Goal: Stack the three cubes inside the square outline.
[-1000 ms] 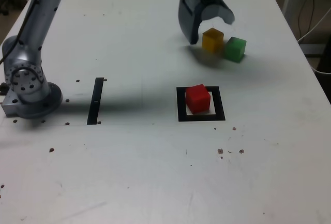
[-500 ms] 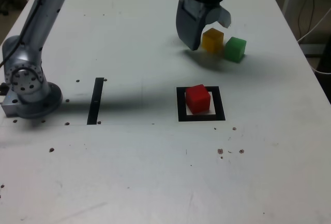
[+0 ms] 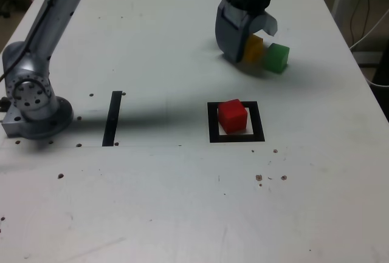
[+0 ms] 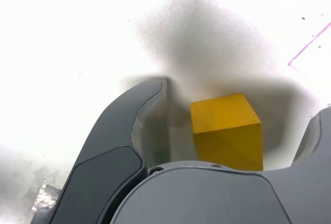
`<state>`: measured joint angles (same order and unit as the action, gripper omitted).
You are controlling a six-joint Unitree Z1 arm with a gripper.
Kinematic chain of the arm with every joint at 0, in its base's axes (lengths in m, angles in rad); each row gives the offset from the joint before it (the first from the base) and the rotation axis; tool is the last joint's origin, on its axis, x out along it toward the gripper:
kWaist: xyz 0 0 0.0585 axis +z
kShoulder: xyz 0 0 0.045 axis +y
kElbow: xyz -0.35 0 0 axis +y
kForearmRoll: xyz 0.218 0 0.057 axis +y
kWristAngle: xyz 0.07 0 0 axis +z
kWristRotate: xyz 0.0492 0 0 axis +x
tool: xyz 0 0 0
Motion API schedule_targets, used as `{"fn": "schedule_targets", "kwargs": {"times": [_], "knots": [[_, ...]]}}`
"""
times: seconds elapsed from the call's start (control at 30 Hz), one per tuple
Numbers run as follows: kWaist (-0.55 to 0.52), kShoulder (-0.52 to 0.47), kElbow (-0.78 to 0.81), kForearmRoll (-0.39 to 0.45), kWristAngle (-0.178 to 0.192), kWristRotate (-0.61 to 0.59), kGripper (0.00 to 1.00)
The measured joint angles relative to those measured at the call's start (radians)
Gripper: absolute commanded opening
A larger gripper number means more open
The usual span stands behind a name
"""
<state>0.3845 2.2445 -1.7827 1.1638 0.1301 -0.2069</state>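
A Unitree Z1 arm reaches across a scuffed white table [image 3: 152, 202], its gripper [image 3: 249, 39] lowered over the yellow cube [image 3: 254, 48] near the far edge. The jaws stand spread, one on each side of the cube. In the wrist view the yellow cube [image 4: 227, 131] sits in the gap between the two dark fingers [image 4: 129, 131], with a sliver of table showing between it and the nearer one, so nothing is yet pinched.

The green cube [image 3: 277, 57] rests on the table just beside the yellow one, on the exterior view's right; whether the two touch cannot be told. The red cube [image 3: 233, 115] sits apart from them, nearer the camera, inside the square outline [image 3: 213, 123], turned slightly askew against the frame's black border and covering most of its pale centre.

A thin black strip [image 3: 112, 117] lies on the table toward the exterior view's left, between the outline and the arm's grey base [image 3: 30, 102]. Small dark specks dot the tabletop.
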Motion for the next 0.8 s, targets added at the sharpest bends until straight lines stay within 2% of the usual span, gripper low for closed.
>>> {"fn": "schedule_targets", "kwargs": {"times": [0.23, 0.37, 0.8], "knots": [[0.000, 0.007, 0.013, -0.049, 0.002, -0.003, 0.71], [-0.007, 0.006, 0.017, -0.067, -0.004, -0.003, 0.68], [-0.013, 0.006, 0.018, -0.066, 0.010, -0.005, 0.53]]}}
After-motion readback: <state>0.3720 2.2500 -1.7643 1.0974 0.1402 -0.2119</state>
